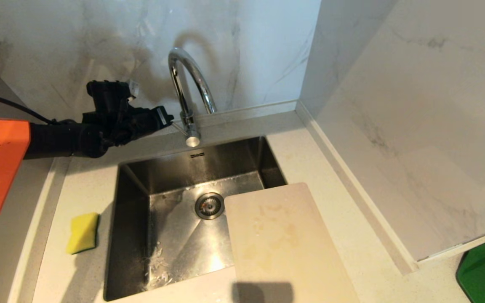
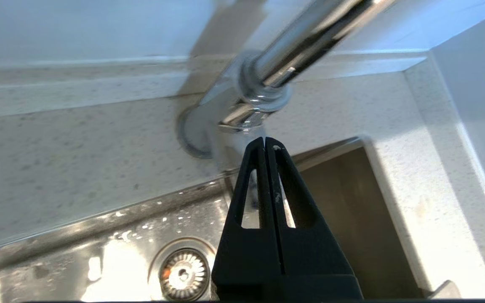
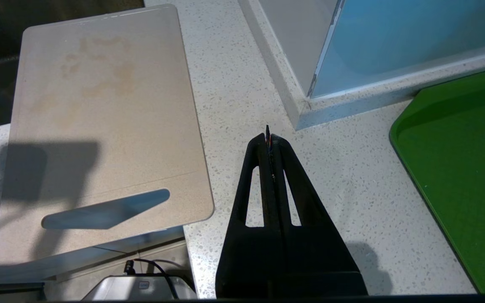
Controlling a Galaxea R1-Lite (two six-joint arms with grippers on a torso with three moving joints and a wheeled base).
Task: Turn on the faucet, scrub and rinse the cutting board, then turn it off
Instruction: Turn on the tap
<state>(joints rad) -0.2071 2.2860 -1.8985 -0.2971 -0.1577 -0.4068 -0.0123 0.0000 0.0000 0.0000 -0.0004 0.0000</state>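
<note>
- Faucet [image 1: 187, 90] is standing behind the sink [image 1: 133, 202], no water visibly running, so the tap looks unopened.
- Left gripper [image 2: 265, 143] is hovering at the faucet's base with fingers pressed together, likely to nudge the side lever [image 1: 179, 126] rather than grasp it.
- Cutting board [image 1: 282, 244] is lying half over the sink's right corner, partly on the counter [image 1: 331, 176], within rinsing reach.
- Sponge [image 1: 82, 232] is waiting left of the sink.
- Right gripper [image 3: 269, 141] is idling closed and empty over the counter, between board and green tray [image 3: 461, 168].
</note>
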